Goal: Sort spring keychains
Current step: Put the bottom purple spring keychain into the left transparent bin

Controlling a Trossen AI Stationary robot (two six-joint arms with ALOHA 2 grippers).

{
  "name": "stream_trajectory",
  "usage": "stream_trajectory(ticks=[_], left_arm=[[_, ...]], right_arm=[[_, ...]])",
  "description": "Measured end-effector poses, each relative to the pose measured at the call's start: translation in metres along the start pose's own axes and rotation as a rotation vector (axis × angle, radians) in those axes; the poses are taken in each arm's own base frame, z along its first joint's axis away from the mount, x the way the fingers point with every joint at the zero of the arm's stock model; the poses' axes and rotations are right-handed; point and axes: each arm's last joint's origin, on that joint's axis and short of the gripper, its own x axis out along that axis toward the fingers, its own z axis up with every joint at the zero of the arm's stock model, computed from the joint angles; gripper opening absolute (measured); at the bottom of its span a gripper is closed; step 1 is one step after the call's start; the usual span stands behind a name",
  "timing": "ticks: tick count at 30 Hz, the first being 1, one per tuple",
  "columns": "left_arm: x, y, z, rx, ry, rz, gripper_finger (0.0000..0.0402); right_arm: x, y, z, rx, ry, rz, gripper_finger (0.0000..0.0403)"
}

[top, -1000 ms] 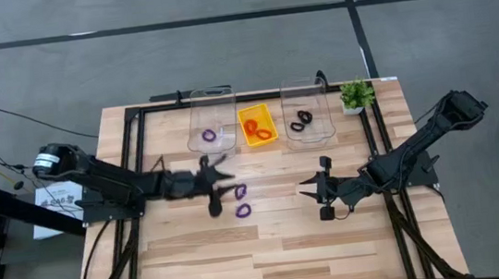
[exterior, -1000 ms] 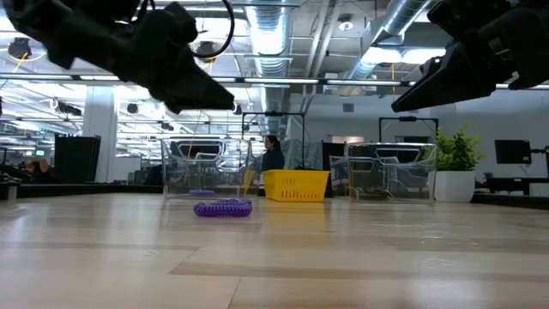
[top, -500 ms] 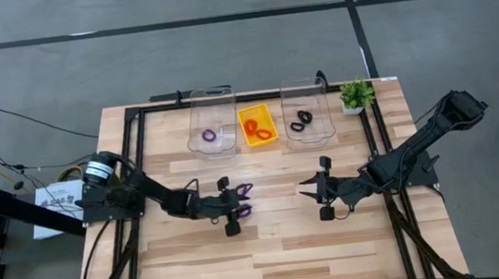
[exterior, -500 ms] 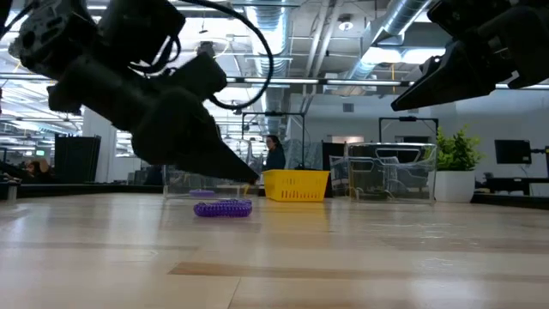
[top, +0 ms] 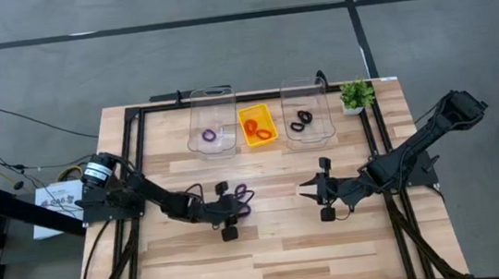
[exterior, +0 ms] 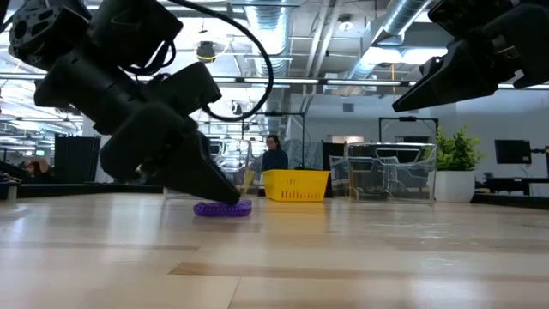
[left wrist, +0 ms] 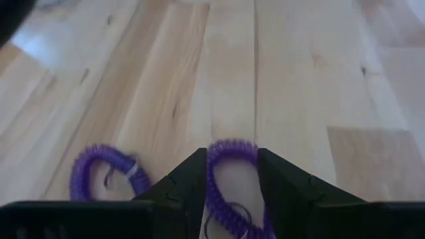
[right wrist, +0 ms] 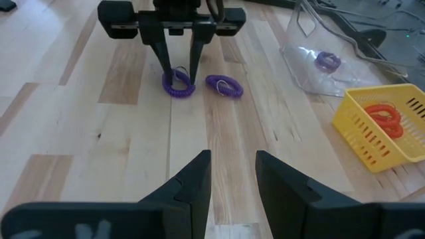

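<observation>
Two purple spring keychains lie flat on the table's middle: the nearer one (left wrist: 231, 154) (right wrist: 178, 87) and the farther one (left wrist: 99, 174) (right wrist: 224, 85). My left gripper (left wrist: 232, 174) (top: 238, 208) is low over the table and open, with one finger on each side of the nearer keychain. My right gripper (right wrist: 232, 166) (top: 305, 187) is open and hovers to the right of them, touching nothing. At the far edge another purple keychain (top: 209, 136) lies in the left clear bin (top: 210, 106). Orange-red ones (top: 258, 126) lie in the yellow tray (top: 265, 110), and black ones (top: 300, 120) in the right clear bin (top: 305, 92). My left gripper comes at the nearer purple keychain (right wrist: 178, 87) slanting down from the table's left. Its fingers (right wrist: 164, 63) stand close on both sides of the loop. Whether they touch it, I cannot tell. The keychain lies flat on the table.
A small potted plant (top: 354, 96) stands at the far right corner beside the right bin. A black frame (top: 138, 142) runs along the table's left, right and far edges. Bare wood spreads across the near half of the table (top: 280, 257).
My left gripper has swung from near the left bin toward the near edge and come down over the two purple keychains, ending low with its fingers around the nearer one. The keychains have stayed in place.
</observation>
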Motion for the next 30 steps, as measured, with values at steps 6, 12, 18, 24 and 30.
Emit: stream_trajectory(ticks=[6,12,18,24,30], left_arm=[[-0.001,-0.001,-0.003,-0.025,0.032,-0.028,0.0131],[-0.001,-0.001,-0.005,-0.04,0.057,-0.038,0.0131],[-0.002,-0.001,-0.009,-0.065,0.106,-0.045,0.0131],[-0.002,-0.001,-0.011,-0.064,0.125,-0.068,0.0121],[-0.002,-0.002,-0.012,-0.064,0.134,-0.084,0.0078]], right_arm=[[0.0,0.0,0.0,0.0,0.0,0.0,0.0109],[0.0,0.0,0.0,0.0,0.0,0.0,0.0109],[0.0,0.0,0.0,0.0,0.0,0.0,0.0109],[0.0,0.0,0.0,0.0,0.0,0.0,0.0109],[0.0,0.0,0.0,0.0,0.0,0.0,0.0109]])
